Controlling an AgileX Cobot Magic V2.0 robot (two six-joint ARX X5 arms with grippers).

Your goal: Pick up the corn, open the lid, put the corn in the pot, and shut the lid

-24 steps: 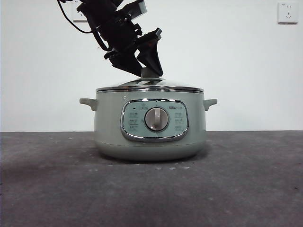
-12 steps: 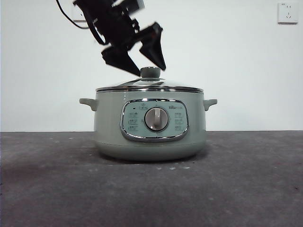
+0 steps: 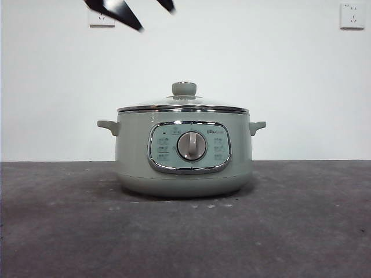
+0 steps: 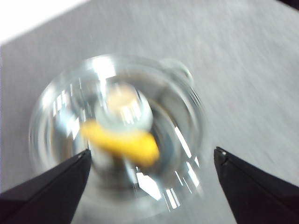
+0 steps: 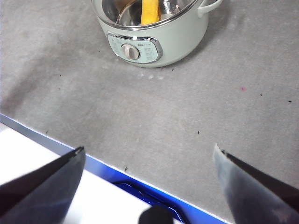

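Left gripper [image 3: 142,14]: spread wide with nothing between its jaws, seen as two black tips at the top of the front view, above the pot and to its left; in its own blurred wrist view the pot is looked straight down on.
Pot [image 3: 184,153]: set upright on the grey table [image 3: 301,231], about midway between the left and right edges, dial facing the front edge.
Lid [image 3: 184,104]: seated level on the pot's rim, knob [image 3: 184,88] free of any grip; the closing step is judged done, which would explain the empty gripper above.
Corn [image 4: 124,142]: lying inside the pot under the glass, shown as a yellow bar.
Right gripper [image 5: 148,186]: jaws parted and empty, held back over the table's near edge, well apart from the pot; it is judged to be waiting.
View differences: the corn is hidden by the pot wall from the front; only the two wrist views show it. The level seating of the lid is shown only from the front.
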